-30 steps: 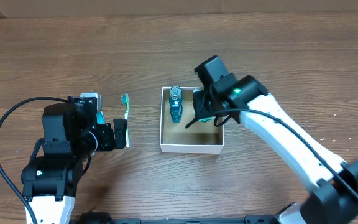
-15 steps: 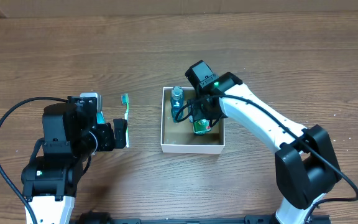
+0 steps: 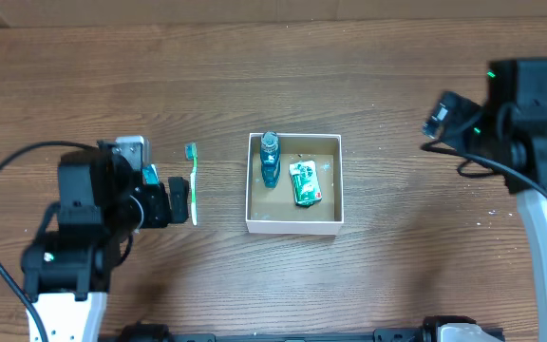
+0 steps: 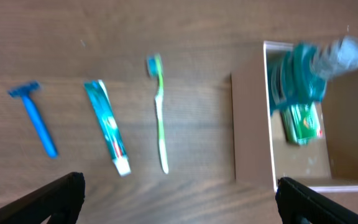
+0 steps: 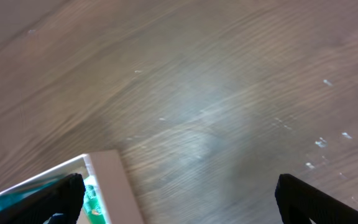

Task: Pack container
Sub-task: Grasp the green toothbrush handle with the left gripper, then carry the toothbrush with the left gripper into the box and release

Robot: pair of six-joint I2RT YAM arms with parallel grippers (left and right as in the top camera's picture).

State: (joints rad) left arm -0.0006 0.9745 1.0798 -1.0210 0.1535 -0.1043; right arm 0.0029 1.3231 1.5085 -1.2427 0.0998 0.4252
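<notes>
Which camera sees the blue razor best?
The left wrist view: the blue razor lies whole on the table, left of the toothpaste. Overhead, the left arm covers that spot, so no razor shows. The right wrist view shows only table and a corner of the container.

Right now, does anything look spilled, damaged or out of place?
Nothing stands out. The bottle and green pack sit inside the container, nothing spilled; the toothbrush, toothpaste and razor lie side by side outside it.
</notes>
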